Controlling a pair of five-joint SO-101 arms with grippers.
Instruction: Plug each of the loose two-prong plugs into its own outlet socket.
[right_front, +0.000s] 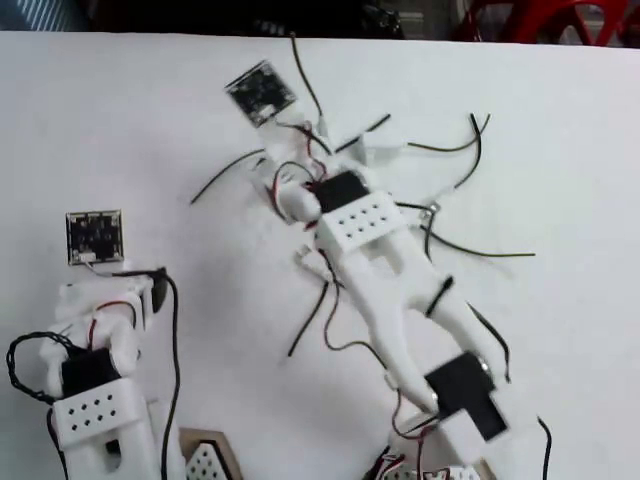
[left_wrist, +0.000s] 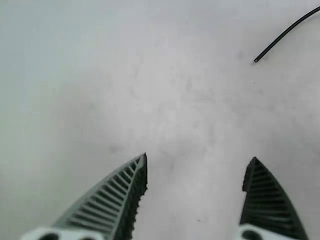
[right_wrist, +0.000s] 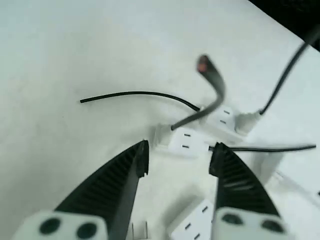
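Observation:
My right gripper (right_wrist: 181, 154) is open just above a white outlet block (right_wrist: 184, 142) whose two slots face up, one finger on each side of it. Beyond it a second outlet (right_wrist: 221, 116) has a white plug (right_wrist: 247, 122) on a black cord seated in its side. A third outlet (right_wrist: 194, 224) lies closer to the wrist, with the two prongs of a loose plug (right_wrist: 137, 230) beside it. In the high view the right arm (right_front: 400, 300) stretches to the table's middle among the cords. My left gripper (left_wrist: 196, 165) is open over bare table.
Thin black cords (right_front: 465, 245) sprawl around the middle of the white table (right_front: 560, 140), and one cord end (left_wrist: 256, 60) lies ahead of the left gripper. The left arm (right_front: 95, 390) stands at the near left corner. Dark and red objects sit behind the far edge.

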